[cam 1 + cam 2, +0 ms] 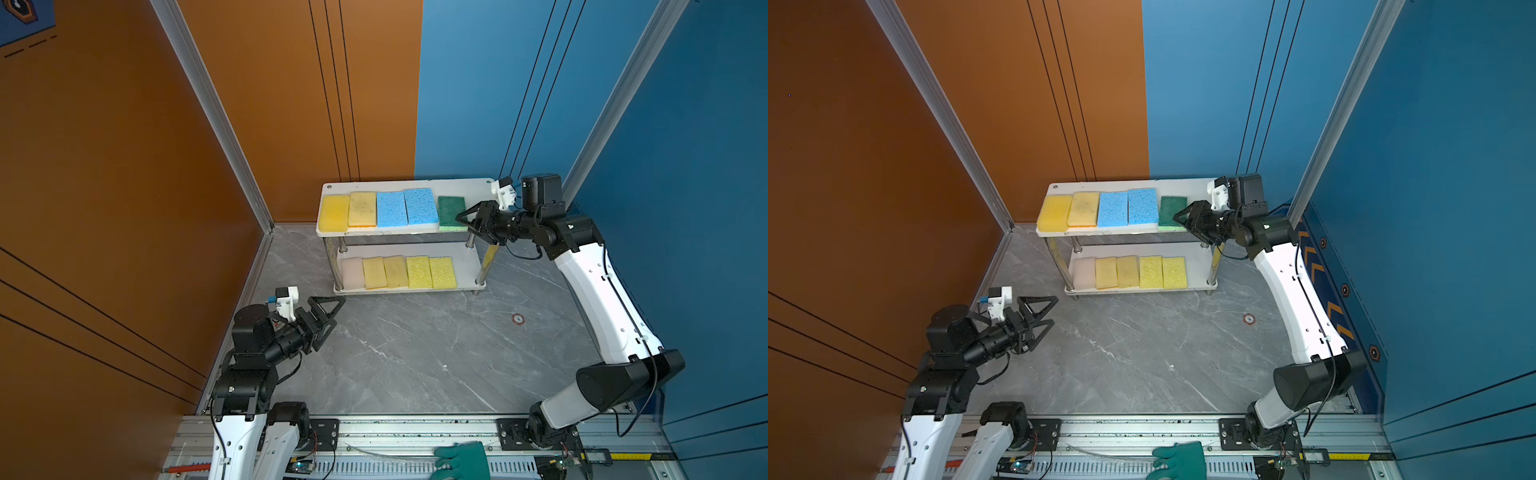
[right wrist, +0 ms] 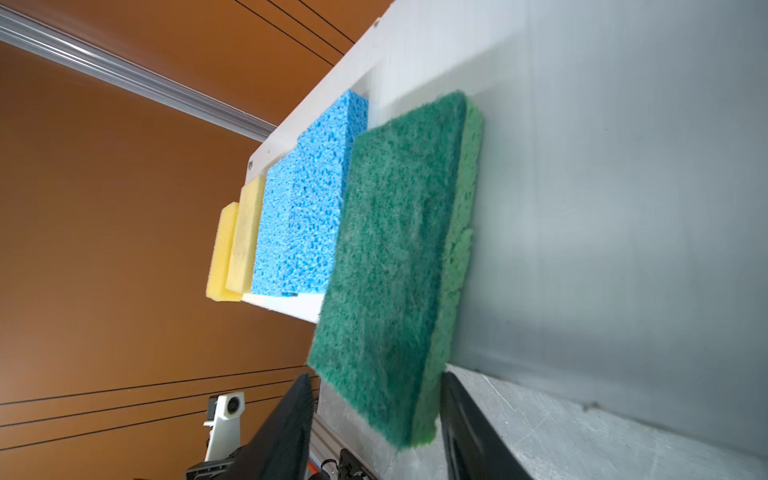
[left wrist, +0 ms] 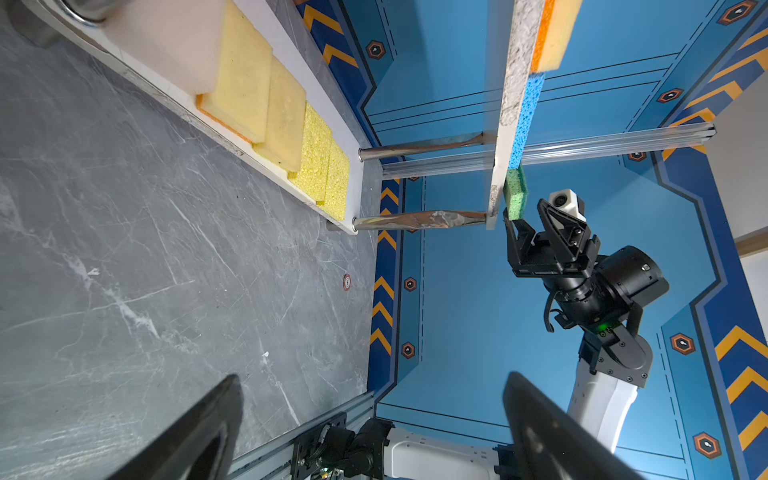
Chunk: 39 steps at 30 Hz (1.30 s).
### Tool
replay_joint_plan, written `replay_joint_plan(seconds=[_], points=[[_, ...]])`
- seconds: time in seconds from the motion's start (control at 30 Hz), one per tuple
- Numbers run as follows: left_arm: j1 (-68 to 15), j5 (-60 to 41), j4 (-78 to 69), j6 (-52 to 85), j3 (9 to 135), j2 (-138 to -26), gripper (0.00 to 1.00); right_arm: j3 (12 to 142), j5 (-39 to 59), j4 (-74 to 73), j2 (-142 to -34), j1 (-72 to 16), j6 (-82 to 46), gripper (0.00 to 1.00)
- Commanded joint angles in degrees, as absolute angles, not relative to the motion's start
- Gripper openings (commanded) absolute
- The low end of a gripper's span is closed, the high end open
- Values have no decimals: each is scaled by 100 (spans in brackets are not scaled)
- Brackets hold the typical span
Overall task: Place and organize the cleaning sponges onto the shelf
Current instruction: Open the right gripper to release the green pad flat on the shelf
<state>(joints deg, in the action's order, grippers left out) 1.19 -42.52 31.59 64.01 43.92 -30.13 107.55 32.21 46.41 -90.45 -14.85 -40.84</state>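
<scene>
Cleaning sponges (image 1: 420,205): ten in all, every one lying flat on the shelf (image 1: 467,188).
Colours counted: six yellow, two light blue, one dark green, one pink-beige.
Shelf: one two-tier rack with white boards on chrome posts (image 1: 482,270), standing at the back of the grey marbled table (image 1: 415,357).
Top tier: five in a row: yellow (image 1: 333,212), yellow (image 1: 362,208), blue (image 1: 390,209), a second blue, then the green sponge (image 1: 451,212) just beside it at the right end.
Bottom tier: five packed side by side: the pink-beige sponge (image 1: 353,272) at the left, then four yellow (image 1: 374,272) (image 1: 395,271) (image 1: 419,272) (image 1: 442,272).
Overhang: in the right wrist view the green sponge (image 2: 395,257) juts past the top board's front edge.
Right gripper (image 1: 461,218): at the shelf's front right corner, jaws parted on either side of the green sponge's jutting end; in the left wrist view one finger stands clear of it, so nothing is pinched.
Left gripper (image 1: 338,309): spread wide and empty, over the table front-left of the shelf, well apart from it.
In the way: the top board hides none of the bottom tier in either top view.
Other things: a teal glove (image 1: 463,459) on the front rail; a small red-ringed marker (image 1: 518,319) on the table.
</scene>
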Motion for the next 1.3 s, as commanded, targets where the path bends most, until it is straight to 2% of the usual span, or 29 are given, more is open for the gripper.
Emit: replay_joint_plan(seconds=[0.0, 0.5, 1.27], points=[[191, -4413, 3191, 6236, 4396, -3016, 98, 10964, 2891, 4877, -9127, -1494, -3808, 51], [264, -4513, 3192, 6187, 4412, -3063, 98, 11347, 2557, 4904, -9166, -1606, -3649, 55], [438, -4502, 3193, 6178, 4411, -3168, 98, 12190, 2706, 4903, -10068, -1492, -3573, 57]])
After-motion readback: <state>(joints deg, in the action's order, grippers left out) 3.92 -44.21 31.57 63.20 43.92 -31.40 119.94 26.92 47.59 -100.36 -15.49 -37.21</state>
